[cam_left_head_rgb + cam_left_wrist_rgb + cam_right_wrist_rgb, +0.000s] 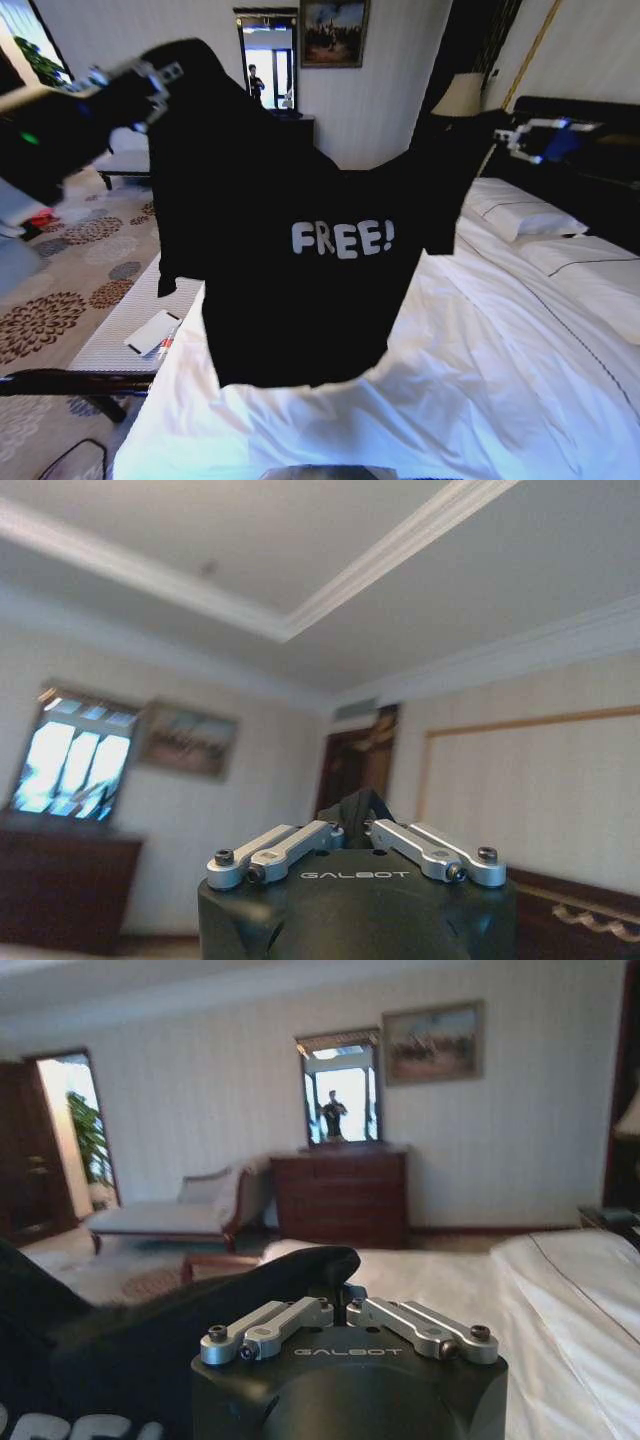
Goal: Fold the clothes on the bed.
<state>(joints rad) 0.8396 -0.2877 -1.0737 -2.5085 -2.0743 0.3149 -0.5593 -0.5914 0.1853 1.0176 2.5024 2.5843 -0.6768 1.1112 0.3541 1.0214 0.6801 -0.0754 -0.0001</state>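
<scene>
black soft t-shirt [300, 250] hangs spread between my two grippers, above the bed's [480, 400] white duvet, its "free!" lettering facing my head camera. my left gripper [356, 825] pinches one shoulder, fingers clamped on cloth under a white ceiling. my right gripper [345, 1300] clamps the other shoulder; its wrist view adds a dark dresser [340, 1195] and a mirror [340, 1090]. patterned carpet [60, 290] lies beside the bed.

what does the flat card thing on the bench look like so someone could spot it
Left of the white bed runs a grey bench over the flowered carpet. Near its end, beside the duvet's edge, lies a flat white card with a dark and red strip along one side, the lone item on the seat.
</scene>
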